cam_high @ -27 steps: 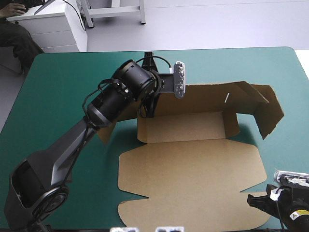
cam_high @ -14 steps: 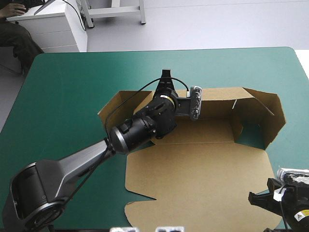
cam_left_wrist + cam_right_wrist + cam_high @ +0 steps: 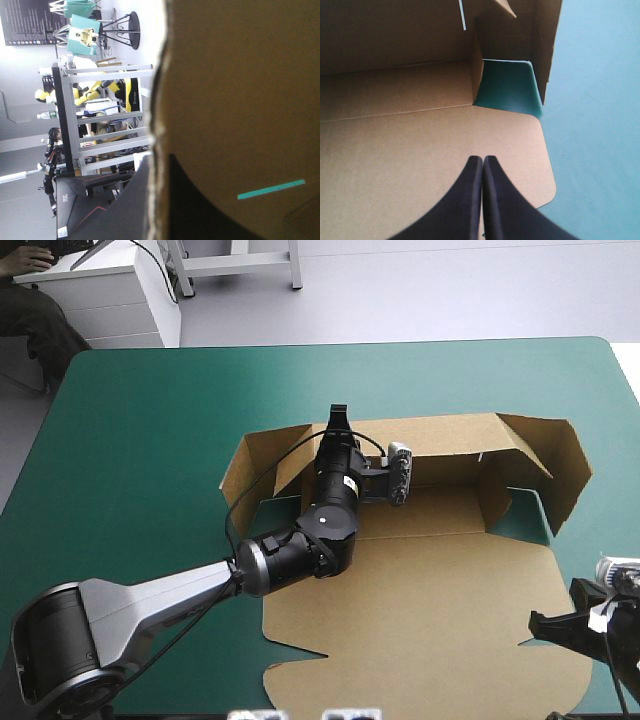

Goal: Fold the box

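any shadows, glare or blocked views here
High view: no glare; the box shaded under its raised back wall. Left wrist view: its board, up close, blocks most of the scene. Right wrist view: shade in the inner corner ahead of the right tool.

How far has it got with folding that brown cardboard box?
Partly done. On the brown cardboard box, the far wall and right end flap stand raised. The left gripper is pinching that far wall's top edge. The wide near panel lies flat, under the shut right gripper, and the corners look untucked, so most folding remains.
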`<state>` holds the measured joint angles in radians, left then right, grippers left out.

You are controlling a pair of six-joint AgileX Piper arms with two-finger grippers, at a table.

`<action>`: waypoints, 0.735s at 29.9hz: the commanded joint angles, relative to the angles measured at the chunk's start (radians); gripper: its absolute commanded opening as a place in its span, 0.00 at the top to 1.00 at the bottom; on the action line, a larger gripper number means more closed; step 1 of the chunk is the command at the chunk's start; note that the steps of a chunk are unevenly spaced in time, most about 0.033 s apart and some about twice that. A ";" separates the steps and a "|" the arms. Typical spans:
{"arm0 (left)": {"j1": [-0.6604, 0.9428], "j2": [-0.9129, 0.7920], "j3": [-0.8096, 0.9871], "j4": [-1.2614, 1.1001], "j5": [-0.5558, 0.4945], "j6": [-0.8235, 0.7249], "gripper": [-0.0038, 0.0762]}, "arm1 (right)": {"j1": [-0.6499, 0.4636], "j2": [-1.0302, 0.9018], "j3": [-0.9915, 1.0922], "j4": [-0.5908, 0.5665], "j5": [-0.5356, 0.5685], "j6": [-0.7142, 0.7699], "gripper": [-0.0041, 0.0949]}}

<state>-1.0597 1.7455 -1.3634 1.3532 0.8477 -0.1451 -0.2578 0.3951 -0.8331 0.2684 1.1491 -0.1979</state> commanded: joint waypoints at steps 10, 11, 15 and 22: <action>-0.007 -0.061 -0.018 0.107 0.000 -0.038 0.96 | 0.004 0.302 -0.311 0.016 -0.056 -0.006 0.97; -0.007 -0.061 -0.018 0.109 -0.003 -0.044 0.96 | 0.004 0.344 -0.351 0.016 -0.056 -0.011 0.97; -0.007 -0.061 -0.018 0.108 -0.011 -0.057 0.96 | 0.004 0.467 -0.472 0.016 -0.058 -0.011 0.97; -0.007 -0.053 -0.018 0.108 -0.013 -0.059 0.96 | 0.004 0.721 -0.681 0.034 -0.058 -0.041 0.97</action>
<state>-1.0597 1.7455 -1.3527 1.3930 0.8284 -0.1841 -0.2578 1.0348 -1.4189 0.2705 1.1494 -0.2152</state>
